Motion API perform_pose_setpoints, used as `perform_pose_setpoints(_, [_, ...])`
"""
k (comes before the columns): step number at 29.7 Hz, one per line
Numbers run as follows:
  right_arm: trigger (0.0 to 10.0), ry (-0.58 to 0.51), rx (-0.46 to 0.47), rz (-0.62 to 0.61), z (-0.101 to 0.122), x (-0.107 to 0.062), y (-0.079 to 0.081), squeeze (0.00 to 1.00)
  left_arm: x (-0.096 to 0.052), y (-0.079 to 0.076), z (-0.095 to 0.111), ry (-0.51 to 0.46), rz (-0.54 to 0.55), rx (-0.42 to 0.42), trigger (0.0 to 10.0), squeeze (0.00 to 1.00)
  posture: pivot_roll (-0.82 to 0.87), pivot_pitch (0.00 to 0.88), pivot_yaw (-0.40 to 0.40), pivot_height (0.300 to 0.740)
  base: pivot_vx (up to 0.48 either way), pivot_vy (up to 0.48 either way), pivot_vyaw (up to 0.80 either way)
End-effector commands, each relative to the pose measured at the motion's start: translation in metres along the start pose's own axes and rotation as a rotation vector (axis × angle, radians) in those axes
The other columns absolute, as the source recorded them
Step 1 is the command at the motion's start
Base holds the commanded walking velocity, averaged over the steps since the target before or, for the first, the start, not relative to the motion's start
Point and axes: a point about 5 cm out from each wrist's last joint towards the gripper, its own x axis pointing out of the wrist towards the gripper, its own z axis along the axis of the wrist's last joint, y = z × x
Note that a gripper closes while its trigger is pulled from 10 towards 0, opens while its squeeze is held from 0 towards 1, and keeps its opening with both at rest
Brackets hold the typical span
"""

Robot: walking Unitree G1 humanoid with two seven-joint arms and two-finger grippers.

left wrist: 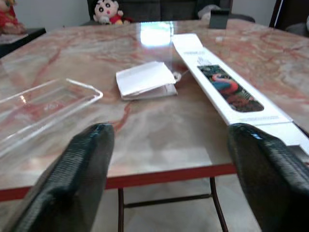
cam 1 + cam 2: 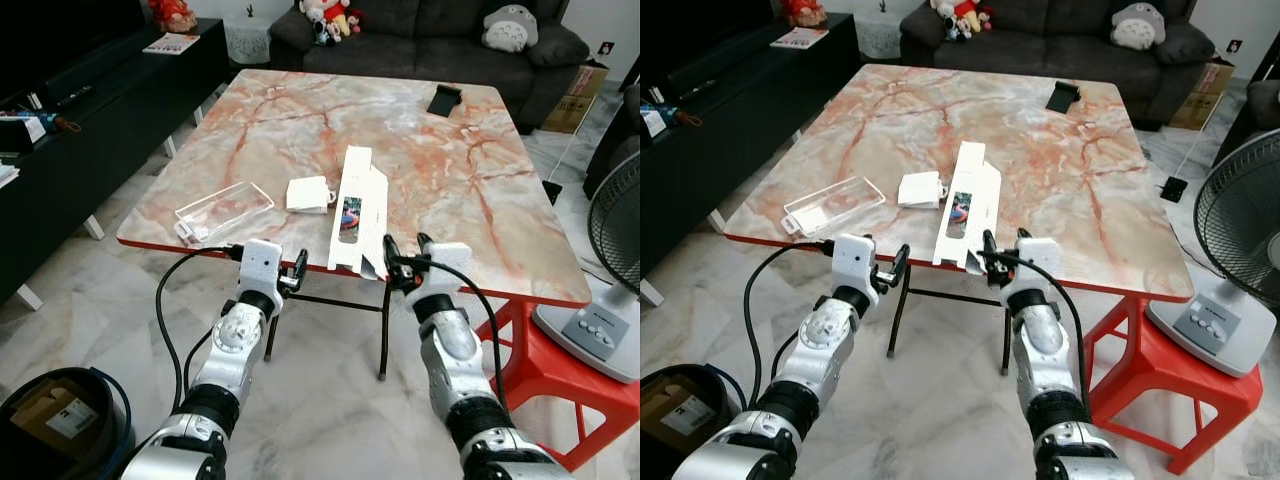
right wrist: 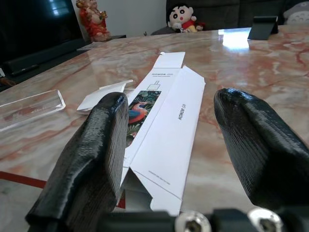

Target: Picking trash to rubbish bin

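A long white flattened carton [image 2: 355, 208] with a bird picture lies on the marble table [image 2: 470, 170], its near end overhanging the front edge. To its left are a small white folded box [image 2: 308, 193] and a clear plastic tray [image 2: 224, 211]. My right gripper [image 2: 406, 250] is open at the table's front edge, level with the carton's near end [image 3: 164, 145]. My left gripper [image 2: 268, 268] is open just below the front edge, between the tray [image 1: 43, 106] and the carton [image 1: 227, 89]. A dark round rubbish bin [image 2: 100, 385] stands on the floor at the lower left.
A small black stand [image 2: 444, 98] sits at the table's far side. A red stool [image 2: 540, 350] and a white floor fan [image 2: 612, 240] are at the right. A black TV cabinet [image 2: 90, 110] runs along the left, and a grey sofa [image 2: 430, 40] stands behind.
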Motion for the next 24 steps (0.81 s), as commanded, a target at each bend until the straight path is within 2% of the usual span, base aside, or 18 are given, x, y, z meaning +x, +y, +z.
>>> perform_pose_setpoints(1, [10.0,0.009,0.009,0.007,0.001,0.004,0.005,0.0,0.003,0.0,0.003,0.001,-0.006,0.021,10.0,0.0,0.01,0.0,-0.025,0.74,0.0,0.0,0.0])
perform_pose_setpoints(6, [10.0,0.005,0.05,0.03,0.004,0.008,0.017,0.0,0.006,0.009,0.009,-0.02,0.041,0.023,10.0,0.0,0.01,0.0,-0.021,0.74,0.0,0.0,0.0])
perform_pose_setpoints(9, [10.0,0.004,0.063,0.041,0.005,0.01,0.02,0.0,0.008,0.013,0.012,-0.034,0.063,0.029,10.0,0.0,0.0,0.0,-0.019,0.74,0.0,0.0,-0.77])
perform_pose_setpoints(13, [10.0,-0.013,0.035,0.05,0.007,0.01,0.023,0.0,0.009,0.015,0.015,-0.04,0.067,0.03,10.0,0.0,0.0,0.0,-0.016,0.74,0.282,0.0,-0.2])
perform_pose_setpoints(24, [10.0,0.002,0.068,0.068,0.005,0.012,0.029,0.0,0.009,0.011,0.014,-0.038,0.054,0.029,10.0,0.0,0.0,0.0,-0.014,0.74,0.296,0.0,0.0])
